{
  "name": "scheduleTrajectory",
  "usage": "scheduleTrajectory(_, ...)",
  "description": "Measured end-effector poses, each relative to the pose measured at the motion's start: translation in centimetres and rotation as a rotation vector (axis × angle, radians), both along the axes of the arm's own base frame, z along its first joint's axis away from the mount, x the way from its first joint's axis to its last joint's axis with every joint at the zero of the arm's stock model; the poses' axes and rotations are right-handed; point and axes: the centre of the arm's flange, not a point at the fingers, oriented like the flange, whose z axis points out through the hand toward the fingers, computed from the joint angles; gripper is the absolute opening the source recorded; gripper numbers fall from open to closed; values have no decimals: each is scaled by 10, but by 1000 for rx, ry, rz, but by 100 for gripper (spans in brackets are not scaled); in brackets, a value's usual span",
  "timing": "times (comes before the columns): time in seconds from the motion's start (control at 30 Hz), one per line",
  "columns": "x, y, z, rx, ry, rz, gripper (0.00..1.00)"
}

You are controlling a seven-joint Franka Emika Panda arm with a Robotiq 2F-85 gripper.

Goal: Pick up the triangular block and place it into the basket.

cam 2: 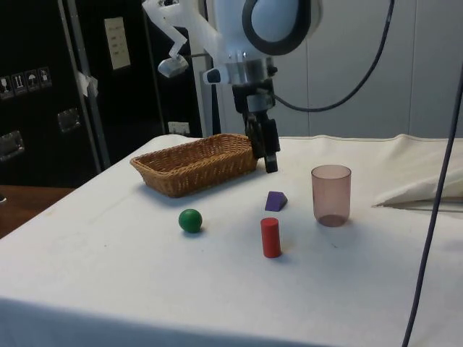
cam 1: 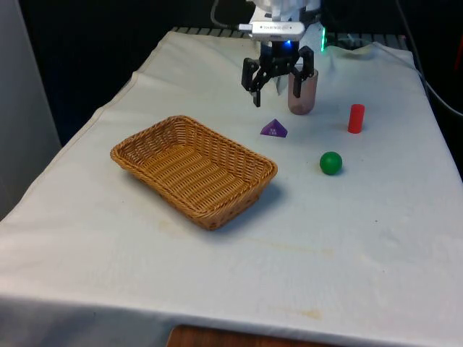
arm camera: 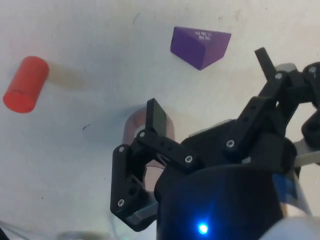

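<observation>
White-clothed bench (cam 1: pixel 217 289): end effector (cam 1: pixel 278 85) hovers open and empty, approach step, must descend onto triangular block (cam 1: pixel 274 129) before reaching basket (cam 1: pixel 130 148)

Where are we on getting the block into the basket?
Nothing is finished. The purple block sits on the cloth between the basket and the cup, untouched. The hand hangs open above the table near the block and cup, holding nothing. Left: lower onto the block, grip it, carry it over and release it inside the basket, which has nothing in it.
</observation>
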Motion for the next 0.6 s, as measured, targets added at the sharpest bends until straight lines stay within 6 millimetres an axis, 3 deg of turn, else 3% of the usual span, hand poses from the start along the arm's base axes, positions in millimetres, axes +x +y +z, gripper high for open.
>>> scheduleTrajectory(0.6, -9, -8, -17, 4, 31, 132, 100)
